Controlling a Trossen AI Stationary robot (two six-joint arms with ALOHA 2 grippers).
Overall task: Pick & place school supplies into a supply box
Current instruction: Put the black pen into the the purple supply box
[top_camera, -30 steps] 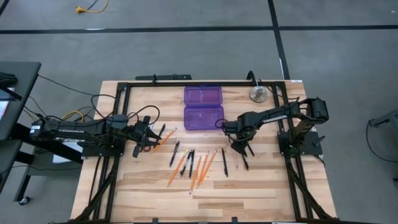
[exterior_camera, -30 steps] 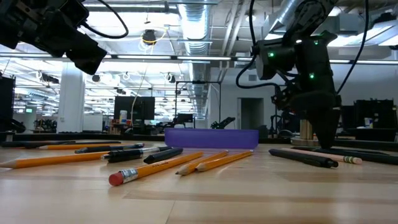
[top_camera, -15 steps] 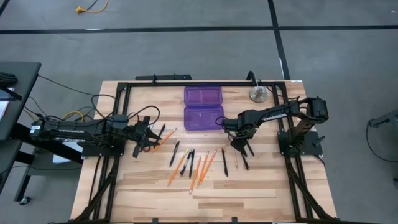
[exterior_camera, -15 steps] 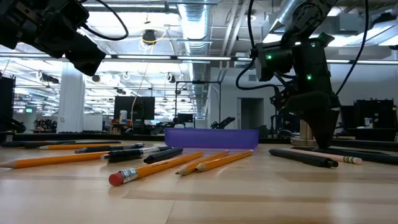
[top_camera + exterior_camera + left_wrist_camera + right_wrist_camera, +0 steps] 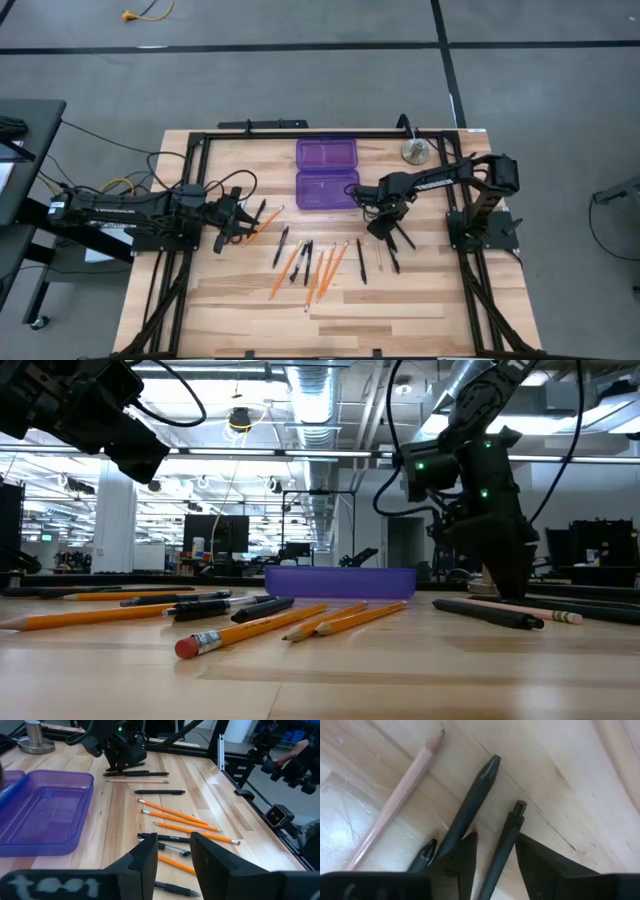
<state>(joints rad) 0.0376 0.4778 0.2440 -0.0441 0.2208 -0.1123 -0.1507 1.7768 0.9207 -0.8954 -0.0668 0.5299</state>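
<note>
We have the right gripper [image 5: 492,852] spread, straddling a thin black plastic pen [image 5: 506,842] lying lengthwise between its fingers on the wooden table [image 5: 570,780]; the left gripper [image 5: 172,857] waits well apart, also spread

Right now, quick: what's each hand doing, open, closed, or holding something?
Left hand: open, empty, hovering over the table's left side.
Right hand: open, low over the table with a black pen between its fingers, not yet gripped.

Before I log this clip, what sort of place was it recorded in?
Most likely a robotics lab or workshop: two arms work at a framed wooden table on a bare grey taped floor, and behind it a large hall with exposed ceiling ducts and more equipment.
</note>
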